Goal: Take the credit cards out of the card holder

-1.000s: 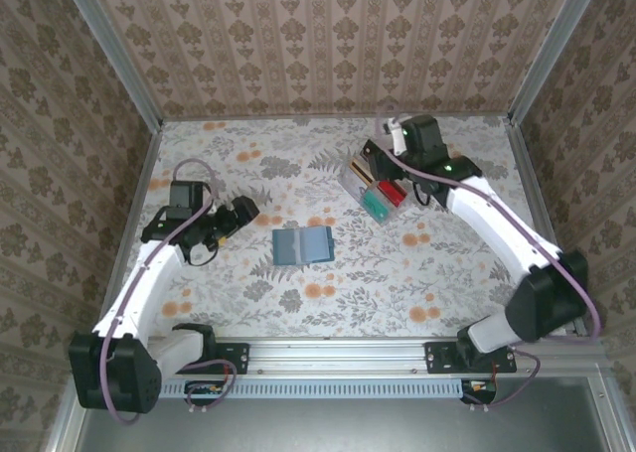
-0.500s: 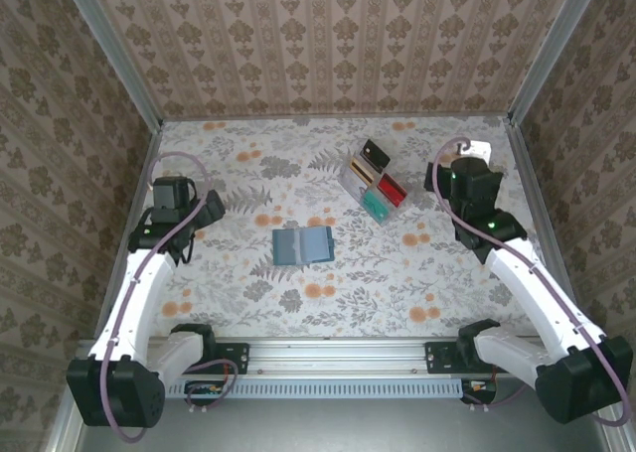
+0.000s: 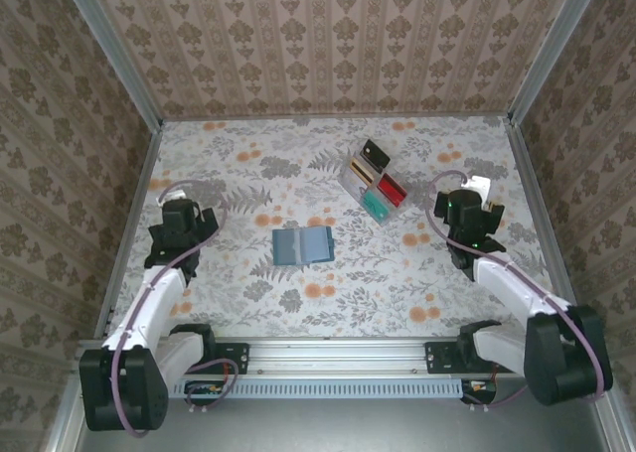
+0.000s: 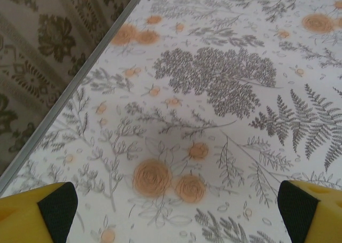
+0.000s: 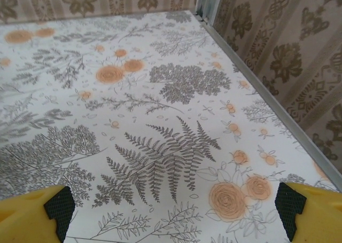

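Two grippers, each spread wide and grasping nothing: left gripper at 9 o'clock of the card holder, right gripper at 3 o'clock, both well apart from it. One card holder, teal-blue, opened flat in the middle of the table. One clear tray, with black, red and teal contents, near it at 1 o'clock.

matt, smooth print over table. matt paper on wall. brushed metal for rail, dull sheen. clear glossy plastic for tray. matt finish on card holder, looks like leather maybe. yellow plastic for fingers.
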`<state>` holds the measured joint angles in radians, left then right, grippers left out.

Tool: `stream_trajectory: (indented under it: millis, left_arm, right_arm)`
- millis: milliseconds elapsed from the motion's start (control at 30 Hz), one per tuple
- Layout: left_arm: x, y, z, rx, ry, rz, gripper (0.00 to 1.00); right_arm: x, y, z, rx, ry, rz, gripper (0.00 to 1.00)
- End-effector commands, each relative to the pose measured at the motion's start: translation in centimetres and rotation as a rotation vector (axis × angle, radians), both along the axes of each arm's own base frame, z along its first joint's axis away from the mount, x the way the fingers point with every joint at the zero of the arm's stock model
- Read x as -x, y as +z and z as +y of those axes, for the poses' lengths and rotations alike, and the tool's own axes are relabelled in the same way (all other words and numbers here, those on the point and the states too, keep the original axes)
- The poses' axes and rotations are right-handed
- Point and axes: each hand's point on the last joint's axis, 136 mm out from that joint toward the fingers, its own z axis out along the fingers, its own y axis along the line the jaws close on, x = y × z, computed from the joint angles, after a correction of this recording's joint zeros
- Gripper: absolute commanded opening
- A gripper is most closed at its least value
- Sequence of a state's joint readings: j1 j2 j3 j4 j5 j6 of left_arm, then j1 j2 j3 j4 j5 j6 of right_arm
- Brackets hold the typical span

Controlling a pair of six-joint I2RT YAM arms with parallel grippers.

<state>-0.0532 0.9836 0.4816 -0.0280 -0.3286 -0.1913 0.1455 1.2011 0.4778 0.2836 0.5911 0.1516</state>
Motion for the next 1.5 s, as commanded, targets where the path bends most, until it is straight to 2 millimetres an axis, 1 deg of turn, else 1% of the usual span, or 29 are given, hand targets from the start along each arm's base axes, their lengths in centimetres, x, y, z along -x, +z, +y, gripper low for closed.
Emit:
stream_trajectory:
  millis: [0, 100, 200, 300, 400, 433, 467, 533, 600, 667, 733, 767, 800, 900, 967, 1100, 1233, 1333, 1467]
  left_arm:
    - [-2.3, 1.6, -0.5, -0.067, -0.076, -0.143, 1.0]
    - [-2.9, 0.9, -1.5, -0.09, -0.149, -0.191, 1.0]
    - [-3.5, 0.7, -2.4, -0.093, -0.207, -0.254, 1.0]
    - [-4.3, 0.5, -3.6, -0.098, -0.286, -0.277, 1.0]
    - [-5.2, 0.1, -4.2, -0.107, -0.327, -0.293, 1.0]
    - [-5.5, -0.3, -4.2, -0.104, -0.329, -0.295, 1.0]
    - [-5.8, -0.4, -4.3, -0.1, -0.335, -0.301, 1.0]
    - [-6.4, -0.5, -4.8, -0.094, -0.364, -0.317, 1.0]
    - [-6.9, -1.0, -5.2, -0.08, -0.392, -0.291, 1.0]
    - [-7.1, -1.3, -5.3, -0.064, -0.412, -0.282, 1.0]
    - [-7.2, -1.7, -5.1, -0.052, -0.408, -0.282, 1.0]
    - [-7.3, -1.8, -5.0, -0.05, -0.407, -0.284, 1.0]
    - [-7.4, -2.1, -5.0, -0.049, -0.409, -0.282, 1.0]
    - [-7.9, -2.9, -5.1, -0.049, -0.414, -0.264, 1.0]
    - [-8.1, -3.4, -4.8, -0.047, -0.396, -0.253, 1.0]
    - [-8.6, -3.6, -3.6, -0.049, -0.323, -0.222, 1.0]
    - [-8.5, -3.7, -3.6, -0.061, -0.314, -0.215, 1.0]
    - [-8.6, -3.8, -4.3, -0.066, -0.344, -0.207, 1.0]
    - [-8.6, -3.8, -4.3, -0.071, -0.346, -0.207, 1.0]
  right_arm:
    - [-1.7, 0.7, 0.3, 0.032, 0.03, -0.102, 1.0]
    - [-2.2, 0.1, 0.8, 0.032, 0.069, -0.122, 1.0]
    - [-2.8, 0.1, 1.4, 0.004, 0.122, -0.161, 1.0]
    - [-3.2, 0.0, 1.6, -0.023, 0.167, -0.183, 1.0]
    - [-3.5, -0.3, 1.9, -0.052, 0.211, -0.204, 1.0]
    - [-3.7, -1.1, 2.1, -0.053, 0.224, -0.185, 1.0]
    - [-3.7, -1.5, 2.2, -0.053, 0.227, -0.183, 1.0]
    - [-3.9, -1.9, 2.4, -0.057, 0.237, -0.188, 1.0]
    - [-4.0, -2.0, 2.6, -0.058, 0.254, -0.183, 1.0]
    - [-4.0, -2.5, 2.8, -0.059, 0.267, -0.179, 1.0]
    - [-4.4, -3.0, 3.0, -0.054, 0.275, -0.178, 1.0]
    - [-4.6, -2.8, 2.9, -0.05, 0.272, -0.177, 1.0]
    - [-4.6, -3.2, 2.9, -0.058, 0.269, -0.149, 1.0]
    - [-4.7, -3.1, 2.8, -0.057, 0.257, -0.152, 1.0]
    - [-4.8, -3.3, 2.7, -0.06, 0.252, -0.146, 1.0]
    - [-4.9, -3.3, 2.4, -0.072, 0.244, -0.144, 1.0]
    - [-4.9, -3.3, 2.4, -0.074, 0.245, -0.144, 1.0]
    - [-4.9, -3.3, 2.4, -0.074, 0.244, -0.145, 1.0]
    - [-4.9, -3.3, 2.3, -0.074, 0.243, -0.145, 1.0]
